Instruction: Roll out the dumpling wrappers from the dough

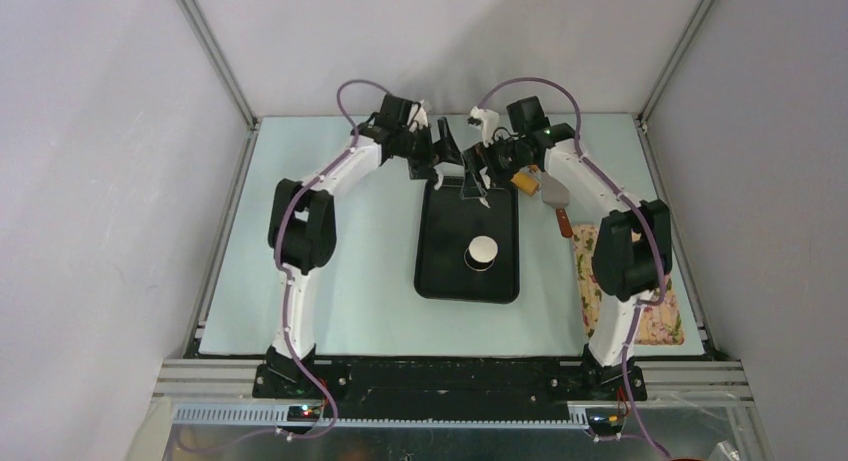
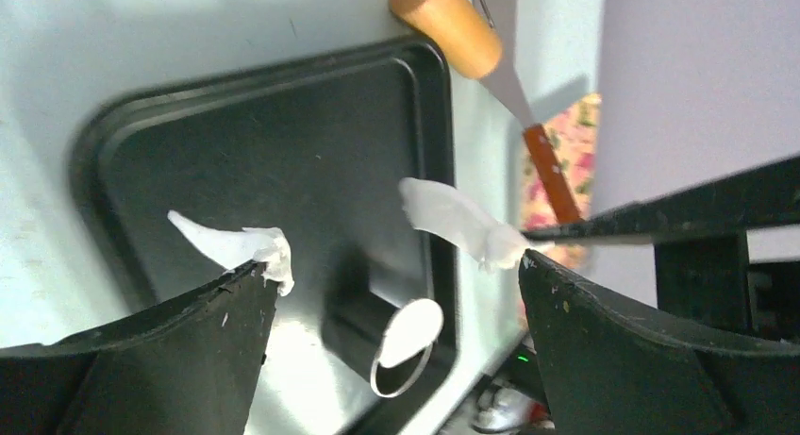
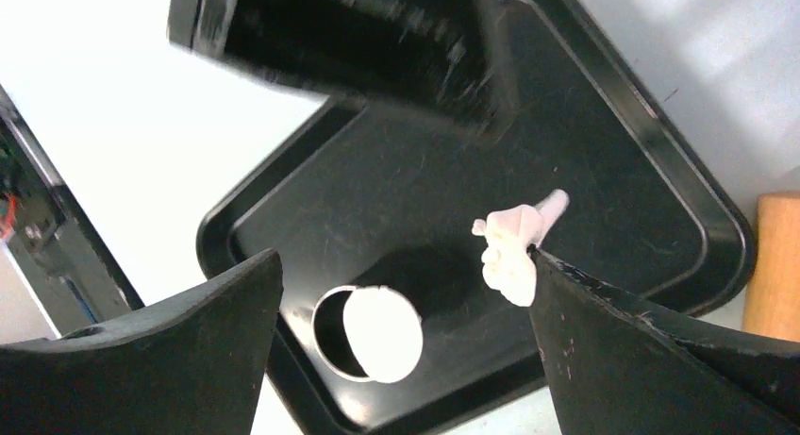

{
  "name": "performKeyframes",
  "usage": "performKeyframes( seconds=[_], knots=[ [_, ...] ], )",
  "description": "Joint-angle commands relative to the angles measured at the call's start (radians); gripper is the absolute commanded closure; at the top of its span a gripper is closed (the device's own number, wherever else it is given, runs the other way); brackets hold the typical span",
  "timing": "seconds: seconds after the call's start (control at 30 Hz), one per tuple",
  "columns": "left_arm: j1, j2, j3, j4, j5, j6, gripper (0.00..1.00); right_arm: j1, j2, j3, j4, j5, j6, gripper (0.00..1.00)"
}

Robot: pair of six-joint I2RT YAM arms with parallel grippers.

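The left gripper [image 2: 396,275] and right gripper [image 3: 404,260], both spread wide, crowd close over the far edge of the smooth black tray [image 1: 447,281]. Soft white dough [image 3: 509,253] sticks in torn bits to their fingertips. A round cup [image 1: 481,253] stands mid-tray.

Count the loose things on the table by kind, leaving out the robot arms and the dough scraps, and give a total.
Tray: 1
Cup: 1
Wooden roller: 1
Spatula: 1
Patterned cloth: 1
Total: 5
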Motion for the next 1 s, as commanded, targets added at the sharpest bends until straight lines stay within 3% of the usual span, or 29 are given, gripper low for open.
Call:
performKeyframes(
  seconds=[0.0, 0.03, 0.07, 0.1, 0.17, 0.23, 0.3, 0.37, 0.4, 0.43, 0.47, 0.5, 0.53, 0.6, 0.63, 0.67, 0.7, 0.73, 0.77, 0.8, 0.87, 0.9, 0.93, 0.97],
  knots=[
    [-0.052, -0.117, 0.186, -0.33, -0.26, 0.355, 0.0, 0.038, -0.157, -0.09, 0.023, 0.042, -0.13, 0.01],
    [-0.05, -0.114, 0.189, -0.333, -0.187, 0.352, 0.0, 0.056, -0.163, -0.1, 0.006, 0.068, -0.175, 0.01],
    [-0.034, -0.074, 0.189, -0.319, -0.057, 0.303, 0.0, 0.06, -0.188, -0.129, -0.028, -0.017, -0.237, 0.01],
    [-0.031, -0.046, 0.195, -0.32, -0.047, 0.293, 0.0, 0.073, -0.192, -0.164, 0.005, 0.11, -0.222, 0.01],
    [-0.024, -0.027, 0.183, -0.319, -0.065, 0.267, 0.0, 0.142, -0.189, -0.165, -0.029, 0.225, -0.318, 0.01],
    [-0.024, -0.015, 0.18, -0.317, -0.056, 0.259, 0.0, 0.104, -0.16, -0.135, -0.078, 0.087, -0.285, 0.01],
    [-0.024, -0.012, 0.181, -0.318, -0.053, 0.252, 0.0, 0.114, -0.138, -0.122, -0.094, 0.206, -0.263, 0.01],
    [-0.024, -0.015, 0.185, -0.318, -0.054, 0.25, 0.0, 0.081, -0.106, -0.065, -0.146, 0.027, -0.274, 0.01],
    [-0.022, -0.019, 0.183, -0.318, -0.045, 0.247, 0.0, 0.022, -0.094, -0.051, -0.126, -0.053, -0.152, 0.01],
    [-0.022, -0.022, 0.182, -0.318, -0.043, 0.246, 0.0, 0.026, -0.077, -0.028, -0.116, 0.056, -0.156, 0.0],
    [-0.022, -0.027, 0.179, -0.319, -0.041, 0.246, 0.0, 0.111, -0.078, -0.07, -0.092, 0.349, -0.205, 0.01],
    [-0.022, -0.029, 0.176, -0.315, -0.034, 0.245, 0.0, 0.161, -0.1, -0.106, -0.022, 0.414, -0.257, 0.0],
    [-0.022, -0.033, 0.17, -0.312, -0.029, 0.245, 0.0, 0.146, -0.111, -0.116, -0.014, 0.234, -0.233, 0.0],
    [-0.02, -0.04, 0.148, -0.287, 0.022, 0.236, 0.0, 0.044, -0.085, -0.046, 0.003, -0.088, -0.025, 0.01],
    [-0.02, -0.043, 0.135, -0.242, 0.07, 0.21, 0.0, 0.091, -0.045, -0.004, -0.074, -0.011, -0.092, 0.01],
    [-0.02, -0.049, 0.113, -0.204, 0.083, 0.197, 0.0, 0.143, -0.042, -0.02, -0.07, 0.301, -0.155, 0.01],
    [-0.02, -0.051, 0.104, -0.185, 0.105, 0.171, 0.0, 0.182, -0.073, -0.054, 0.007, 0.358, -0.203, 0.01],
    [-0.02, -0.053, 0.088, -0.153, 0.116, 0.153, 0.0, 0.157, -0.099, -0.077, 0.037, 0.137, -0.176, 0.01],
    [-0.02, -0.054, 0.084, -0.142, 0.133, 0.139, 0.0, 0.072, -0.095, -0.078, 0.067, -0.172, -0.036, 0.01],
    [-0.02, -0.054, 0.079, -0.127, 0.139, 0.132, 0.0, 0.054, -0.075, -0.038, 0.018, -0.171, 0.002, 0.01],
    [-0.02, -0.052, 0.075, -0.116, 0.148, 0.111, 0.0, 0.199, -0.088, -0.051, 0.038, 0.26, -0.226, 0.01],
    [-0.02, -0.048, 0.074, -0.112, 0.154, 0.105, 0.0, 0.217, -0.104, -0.094, 0.069, 0.347, -0.249, 0.01],
    [-0.022, -0.045, 0.074, -0.103, 0.16, 0.091, 0.0, 0.199, -0.127, -0.129, 0.088, 0.265, -0.204, 0.01],
    [-0.021, -0.038, 0.069, -0.097, 0.174, 0.082, 0.0, 0.181, -0.129, -0.125, 0.087, 0.069, -0.167, 0.01]
  ],
)
